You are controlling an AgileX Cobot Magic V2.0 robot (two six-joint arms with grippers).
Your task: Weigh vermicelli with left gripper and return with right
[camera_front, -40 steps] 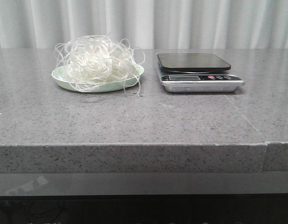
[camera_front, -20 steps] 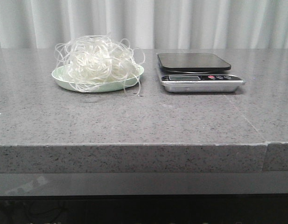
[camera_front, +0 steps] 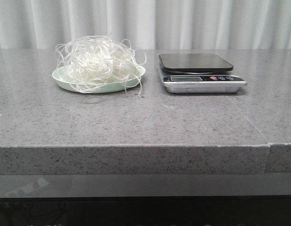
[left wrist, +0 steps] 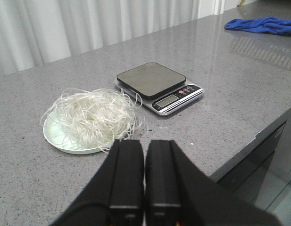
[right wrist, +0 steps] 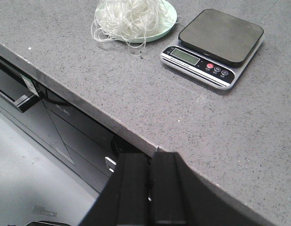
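The vermicelli [camera_front: 98,62] is a fluffy whitish tangle heaped on a pale green plate [camera_front: 60,78] at the back left of the grey counter. It also shows in the left wrist view [left wrist: 93,116] and the right wrist view [right wrist: 131,16]. A kitchen scale [camera_front: 197,70] with a dark, bare platform stands to its right. My left gripper [left wrist: 144,143] is shut and empty, held short of the plate's near side. My right gripper [right wrist: 150,157] is shut and empty, over the counter's front edge. Neither gripper shows in the front view.
A blue cloth [left wrist: 261,25] lies far off on the counter beyond the scale. White curtains [camera_front: 145,23] hang behind the counter. The counter's front edge [camera_front: 136,146] drops to dark cabinet fronts [right wrist: 51,122] below.
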